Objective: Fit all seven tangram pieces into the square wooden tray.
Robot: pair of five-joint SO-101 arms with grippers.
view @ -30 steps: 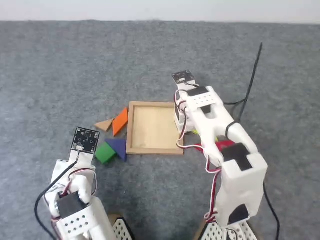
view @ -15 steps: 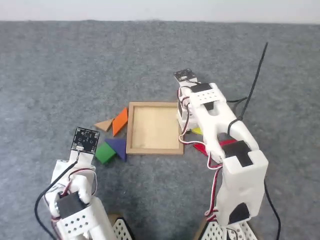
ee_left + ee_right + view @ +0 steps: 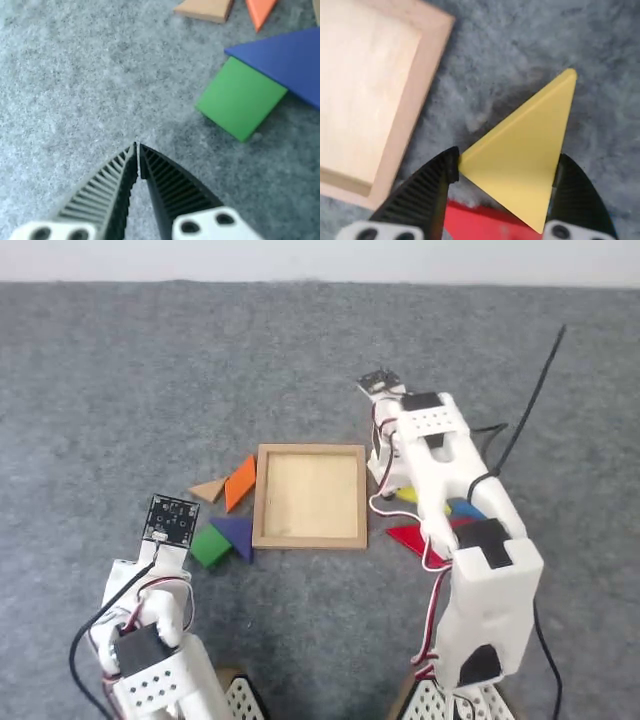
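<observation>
Between the fingers of the right end effector point(image 3: 505, 165) lies the yellow triangle point(image 3: 520, 150), flat on the grey bench point(image 3: 520, 40). Both fingers meet its edges, so I judge it grasped but not lifted. Just behind that end effector, toward the arm's base, a red piece point(image 3: 485, 220) touches the triangle's near corner, and a blue piece point(image 3: 465, 508) sits near it. Just beside the end effector is the wooden tray point(image 3: 415, 100), its floor bare.

Close ahead of the left end effector point(image 3: 136, 150) is a green square point(image 3: 240, 97) touching a dark blue triangle point(image 3: 285, 60). Farther ahead lie a tan triangle point(image 3: 205, 9) and an orange piece point(image 3: 260, 10).

All seven pieces are outside the tray, so by my reading nothing is placed yet and the whole fitting remains.

As for pose, the right arm reaches forward along the tray's side with its wrist tipped down over the triangle. The left arm is folded near its base, its end effector clenched on nothing and aimed at bare bench.
</observation>
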